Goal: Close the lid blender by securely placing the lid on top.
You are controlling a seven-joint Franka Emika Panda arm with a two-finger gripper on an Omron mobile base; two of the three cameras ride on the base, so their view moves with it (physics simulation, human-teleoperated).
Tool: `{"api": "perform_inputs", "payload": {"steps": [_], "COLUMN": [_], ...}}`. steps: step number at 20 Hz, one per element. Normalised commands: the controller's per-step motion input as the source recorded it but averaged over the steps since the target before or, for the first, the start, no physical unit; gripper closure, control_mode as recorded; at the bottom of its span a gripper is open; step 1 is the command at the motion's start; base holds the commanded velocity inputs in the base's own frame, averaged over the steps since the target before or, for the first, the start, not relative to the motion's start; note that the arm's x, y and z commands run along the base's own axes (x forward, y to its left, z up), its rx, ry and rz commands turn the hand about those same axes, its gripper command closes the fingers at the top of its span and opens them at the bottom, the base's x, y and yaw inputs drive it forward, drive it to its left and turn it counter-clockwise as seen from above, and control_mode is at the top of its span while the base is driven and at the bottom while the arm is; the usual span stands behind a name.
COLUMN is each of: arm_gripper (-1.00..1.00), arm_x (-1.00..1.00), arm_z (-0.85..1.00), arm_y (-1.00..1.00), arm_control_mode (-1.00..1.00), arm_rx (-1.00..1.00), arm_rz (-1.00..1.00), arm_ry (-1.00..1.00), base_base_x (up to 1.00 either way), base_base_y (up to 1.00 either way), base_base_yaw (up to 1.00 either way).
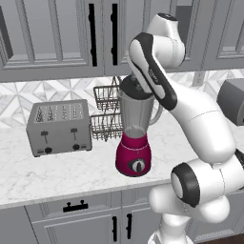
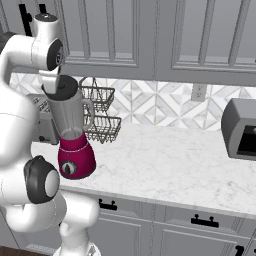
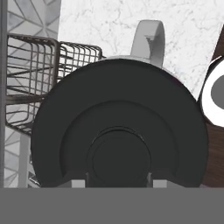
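The two-finger claw (image 3: 118,180), at the bottom centre of the hand view, is clamped on the knob of the dark grey-black round lid (image 3: 118,131), which sits at the rim of the magenta-based, clear-jarred blender (image 1: 135,138). The blender stands mid-frame on the white marble counter (image 1: 57,174), a silver four-slot toaster (image 1: 59,127) at left.

White marble counter (image 1: 57,171), blender (image 1: 135,157), toaster (image 1: 59,127), wire rack (image 1: 107,125), possibly microwave (image 2: 241,129)
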Motion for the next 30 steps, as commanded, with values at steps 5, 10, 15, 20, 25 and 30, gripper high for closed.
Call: {"api": "perform_inputs", "payload": {"steps": [5, 10, 15, 20, 25, 30], "arm_gripper": [1.00, 1.00, 1.00, 1.00, 1.00, 1.00], "arm_x": [0.16, 0.07, 0.00, 0.00, -0.01, -0.02], "arm_z": [0.00, -0.05, -0.08, -0.01, 0.02, 0.13], "arm_y": [0.00, 0.00, 0.00, 0.00, 0.00, 0.00], "arm_control_mode": [-1.00, -1.00, -1.00, -1.00, -1.00, -1.00], "arm_rx": [0.00, 0.00, 0.00, 0.00, 0.00, 0.00], "arm_rz": [0.00, 0.00, 0.00, 0.00, 0.00, 0.00], "arm_ry": [0.02, 0.07, 0.07, 0.02, 0.00, 0.00], "base_base_x": [0.00, 0.00, 0.00, 0.00, 0.00, 0.00], "base_base_y": [0.00, 0.00, 0.00, 0.00, 0.00, 0.00], "base_base_yaw": [0.00, 0.00, 0.00, 0.00, 0.00, 0.00]}}
